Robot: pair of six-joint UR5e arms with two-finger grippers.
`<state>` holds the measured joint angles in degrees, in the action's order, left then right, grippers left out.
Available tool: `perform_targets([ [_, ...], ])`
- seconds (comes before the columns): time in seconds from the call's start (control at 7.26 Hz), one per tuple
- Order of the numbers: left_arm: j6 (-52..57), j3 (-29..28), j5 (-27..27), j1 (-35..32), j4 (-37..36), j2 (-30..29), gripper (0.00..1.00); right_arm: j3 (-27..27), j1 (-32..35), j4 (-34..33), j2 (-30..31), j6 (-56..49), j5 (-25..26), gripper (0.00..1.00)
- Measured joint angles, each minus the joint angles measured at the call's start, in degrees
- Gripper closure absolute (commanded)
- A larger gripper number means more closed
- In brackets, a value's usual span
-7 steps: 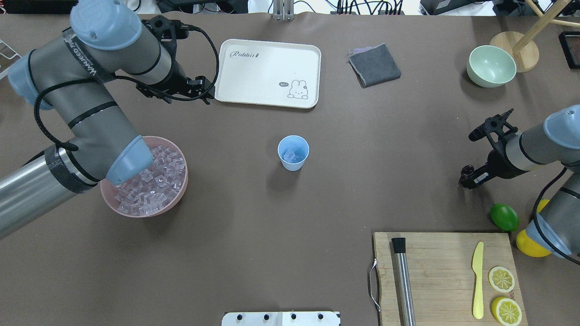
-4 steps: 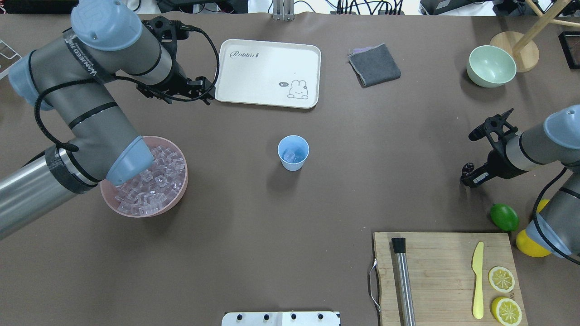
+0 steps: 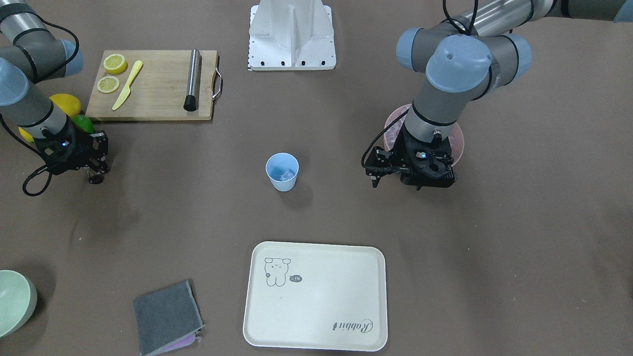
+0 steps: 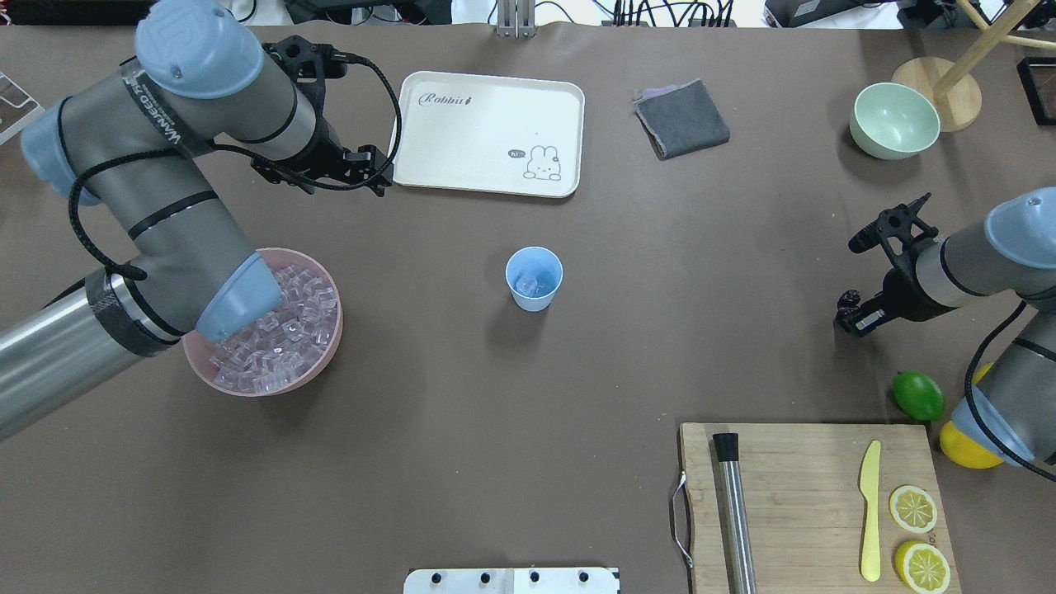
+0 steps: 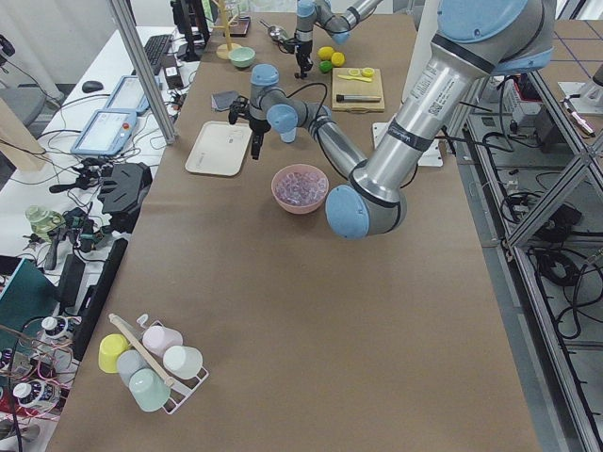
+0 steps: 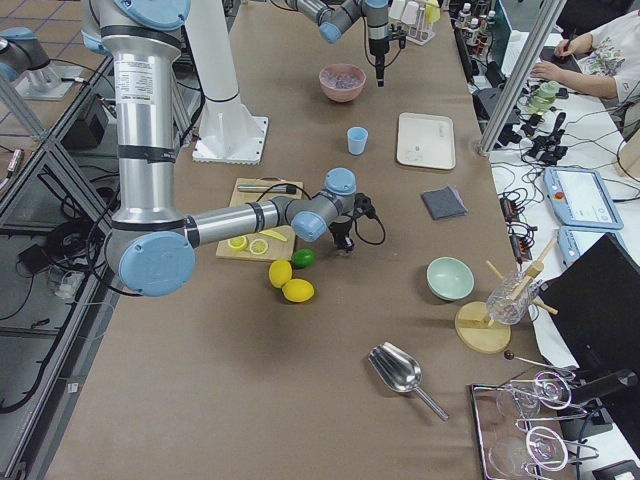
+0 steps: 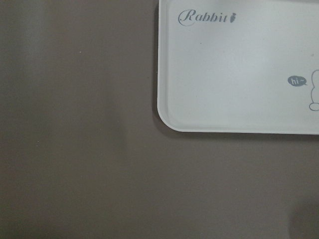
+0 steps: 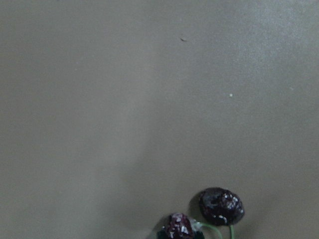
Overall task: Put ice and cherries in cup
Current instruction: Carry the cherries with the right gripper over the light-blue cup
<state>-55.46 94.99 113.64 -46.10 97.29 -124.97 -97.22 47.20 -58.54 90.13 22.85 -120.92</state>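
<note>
The light blue cup (image 4: 534, 279) stands mid-table with a few ice cubes (image 4: 528, 286) inside; it also shows in the front view (image 3: 282, 171). More ice (image 4: 285, 330) fills the pink bowl (image 4: 326, 363), partly hidden under my left arm. My left gripper (image 4: 381, 172) hovers open and empty beside the tray's near corner, far left of the cup. My right gripper (image 4: 851, 316) is far right of the cup, closing around the stems of the two dark cherries (image 8: 222, 205), which still rest on the table (image 3: 94, 179).
A cream rabbit tray (image 4: 491, 132), a grey cloth (image 4: 681, 118) and a pale green bowl (image 4: 895, 120) lie at the far side. A lime (image 4: 918, 396), a lemon (image 4: 965, 445) and a cutting board (image 4: 800, 462) with knife, metal rod and lemon halves sit near my right arm.
My right gripper has barely moved but has gone from half open to closing on the cherries. My left arm has shifted only slightly.
</note>
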Motion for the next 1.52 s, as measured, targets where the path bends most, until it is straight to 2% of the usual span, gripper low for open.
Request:
perform_targets([
  [0.28,0.00,-0.08,0.00,0.21,0.01,0.01,0.03,-0.83,0.37,-0.02,-0.17,0.02,-0.13,1.00],
  [0.55,-0.05,-0.03,0.00,0.35,0.01,-0.01,0.03,-5.10,2.33,-1.81,-0.83,1.01,-2.38,1.00],
  [0.69,-0.09,0.04,0.00,0.37,0.01,-0.04,0.03,-6.85,2.57,-4.01,-3.39,4.70,-3.72,1.00],
  [0.83,-0.14,0.06,0.00,0.42,0.01,-0.10,0.03,-7.49,1.64,-7.19,-8.38,10.24,-3.86,1.00],
  [1.24,-0.06,0.03,0.00,0.63,0.00,0.02,0.03,-5.78,-6.70,-21.25,-29.78,24.41,2.56,1.00],
  [1.52,-0.08,0.18,0.00,0.66,0.00,-0.01,0.03,-3.44,-11.86,-25.10,-38.19,30.97,8.49,1.00],
])
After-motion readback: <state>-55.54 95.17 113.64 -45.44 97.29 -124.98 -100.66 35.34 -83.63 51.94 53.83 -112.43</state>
